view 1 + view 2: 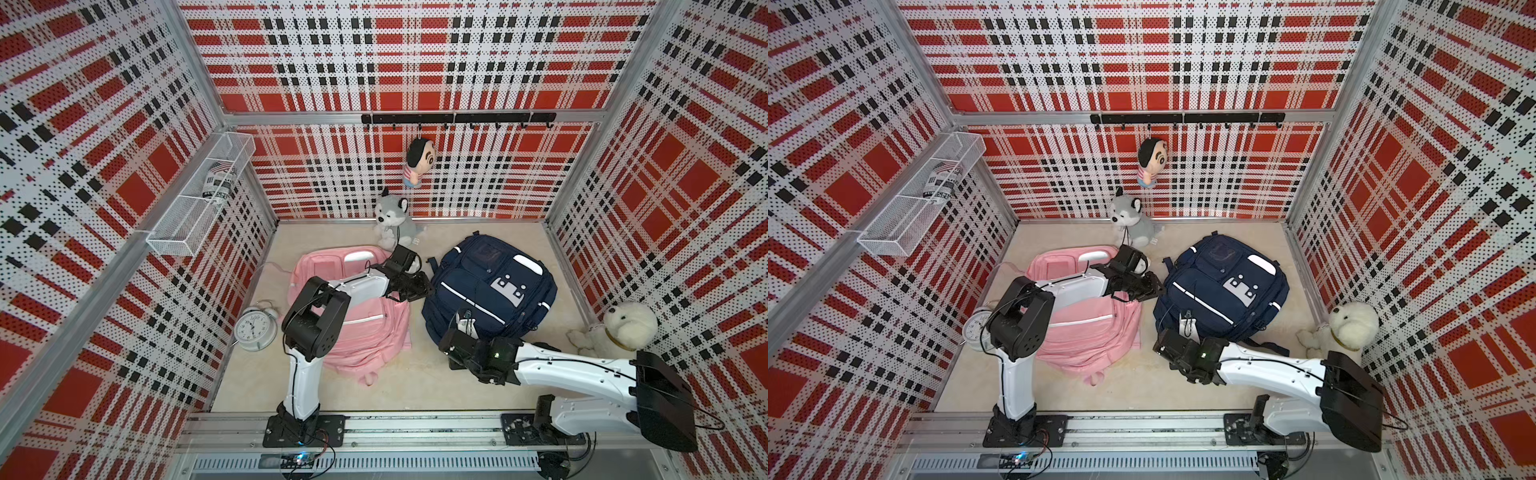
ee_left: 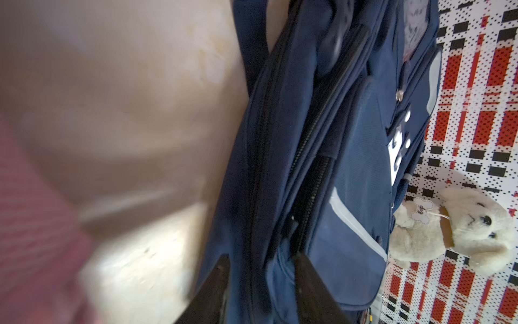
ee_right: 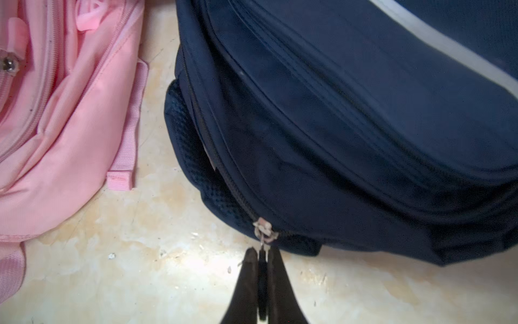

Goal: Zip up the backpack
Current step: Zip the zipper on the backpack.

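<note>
The navy backpack [image 1: 490, 286] [image 1: 1225, 286] lies flat, right of centre on the beige floor. My left gripper [image 1: 422, 289] [image 2: 260, 258] is at the bag's left side. Its jaws stand apart, one on each side of a fold of navy fabric beside the dark zipper track [image 2: 308, 179]; the view is blurred. My right gripper [image 1: 461, 324] [image 3: 262, 252] is at the bag's near left corner, low over the floor. It is shut on the dark zipper pull [image 3: 262, 269] hanging from the silver slider [image 3: 263, 228].
A pink backpack [image 1: 357, 316] [image 3: 56, 126] lies just left of the navy one, under my left arm. An alarm clock [image 1: 254, 326] sits near the left wall, a husky plush [image 1: 392, 220] at the back, a white dog plush [image 1: 623, 326] by the right wall.
</note>
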### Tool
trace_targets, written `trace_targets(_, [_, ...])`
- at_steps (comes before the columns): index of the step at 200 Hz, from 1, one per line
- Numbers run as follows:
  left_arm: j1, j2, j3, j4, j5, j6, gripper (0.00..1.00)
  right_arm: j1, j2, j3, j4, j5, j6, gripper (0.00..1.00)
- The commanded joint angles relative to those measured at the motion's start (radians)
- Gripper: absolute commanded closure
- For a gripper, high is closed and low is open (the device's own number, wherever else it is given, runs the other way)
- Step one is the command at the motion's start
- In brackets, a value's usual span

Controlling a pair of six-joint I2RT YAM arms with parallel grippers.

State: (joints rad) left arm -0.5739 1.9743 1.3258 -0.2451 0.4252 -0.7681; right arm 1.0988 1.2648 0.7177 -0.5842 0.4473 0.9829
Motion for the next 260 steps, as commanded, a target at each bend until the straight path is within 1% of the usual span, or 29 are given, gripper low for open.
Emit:
trace_targets(1, [0.016,-0.143,-0.095,0.037,-0.043,-0.011,0.52,-0.002,0.021,0.039,0.079,-0.015,-0.072,1.00])
trace_targets(20, [0.009,-0.210,-0.163,0.034,-0.018,-0.044,0.49,-0.005,0.016,0.022,0.115,-0.023,-0.086,1.00])
trace_targets(38, [-0.029,-0.236,-0.185,0.031,-0.006,-0.081,0.49,-0.008,0.018,0.011,0.148,-0.032,-0.097,1.00])
trace_targets(67, [-0.109,-0.214,-0.145,-0.019,-0.032,-0.110,0.46,-0.013,0.026,0.011,0.178,-0.033,-0.125,1.00])
trace_targets(98, [-0.153,-0.187,-0.152,-0.037,-0.042,-0.149,0.46,-0.019,0.042,0.014,0.192,-0.032,-0.152,1.00])
trace_targets(145, [-0.154,-0.229,-0.188,-0.065,-0.096,-0.193,0.43,-0.025,0.042,0.002,0.217,-0.025,-0.161,1.00])
trace_targets(194, [-0.165,-0.230,-0.175,-0.099,-0.132,-0.229,0.41,-0.025,0.047,-0.003,0.242,-0.019,-0.168,1.00])
trace_targets(222, [-0.165,-0.267,-0.191,-0.112,-0.176,-0.263,0.41,-0.029,0.045,-0.013,0.250,-0.020,-0.171,1.00])
trace_targets(260, [-0.172,-0.300,-0.166,-0.158,-0.223,-0.288,0.41,-0.041,0.044,-0.021,0.272,-0.040,-0.191,1.00])
